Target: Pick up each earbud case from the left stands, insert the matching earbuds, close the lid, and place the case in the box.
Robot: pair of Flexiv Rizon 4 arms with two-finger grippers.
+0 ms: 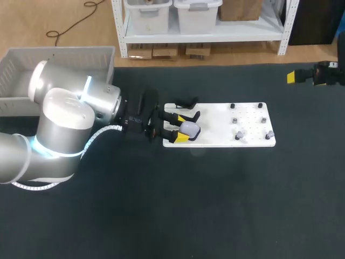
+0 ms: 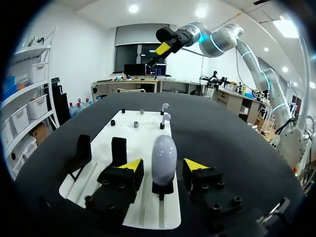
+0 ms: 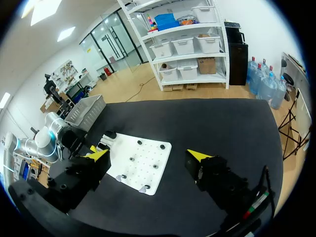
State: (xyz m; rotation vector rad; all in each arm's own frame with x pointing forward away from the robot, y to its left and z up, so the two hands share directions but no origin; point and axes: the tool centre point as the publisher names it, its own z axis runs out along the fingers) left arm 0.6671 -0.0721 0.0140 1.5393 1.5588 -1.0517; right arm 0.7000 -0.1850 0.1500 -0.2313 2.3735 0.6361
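Note:
A pale lavender, egg-shaped earbud case (image 2: 164, 155) stands upright on a small black stand at the left end of the white board (image 2: 148, 212). My left gripper (image 2: 164, 167) brackets it, one yellow tip on each side, with a narrow gap showing on both sides, so it is open. In the head view the case (image 1: 191, 129) sits between the left gripper's (image 1: 180, 128) tips. Two white earbuds (image 2: 165, 111) stand on pegs farther along the board. My right gripper (image 3: 149, 157) hangs open and empty high over the table's far right (image 1: 294, 76).
Two empty black stands (image 2: 83, 148) rise beside the left gripper. The grey box (image 1: 59, 67) sits at the back left behind my left arm. Small black pegs (image 1: 246, 106) dot the board's right half.

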